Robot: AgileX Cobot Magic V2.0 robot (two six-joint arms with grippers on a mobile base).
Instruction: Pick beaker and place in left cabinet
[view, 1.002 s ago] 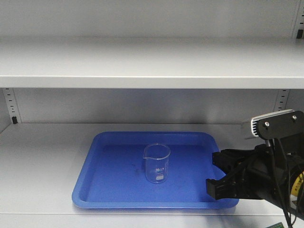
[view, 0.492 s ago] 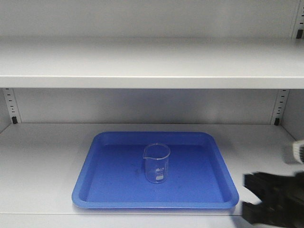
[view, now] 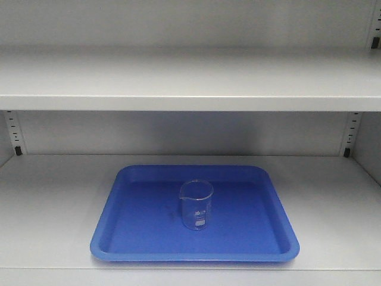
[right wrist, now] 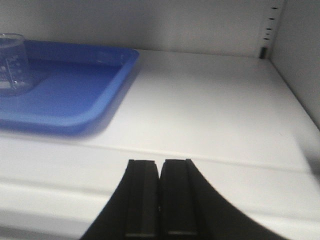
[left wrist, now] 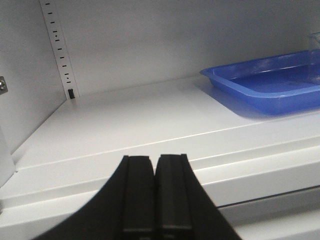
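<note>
Right wrist view: your right gripper (right wrist: 160, 167) is closed, empty; beaker (right wrist: 14, 64) stands apart, upright in blue tray (right wrist: 107, 107). Left gripper (left wrist: 155, 165) closed too.

Both pincers (left wrist: 155, 165) (right wrist: 160, 170) closed, empty.

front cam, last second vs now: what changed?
The right arm, at the tray's right edge with its gripper open a second ago, pulled back toward the lower right and has left the front view. The right gripper now shows shut and empty in its wrist view. The beaker stayed upright on the blue tray, on the left cabinet's shelf. The left gripper is shut.
</note>
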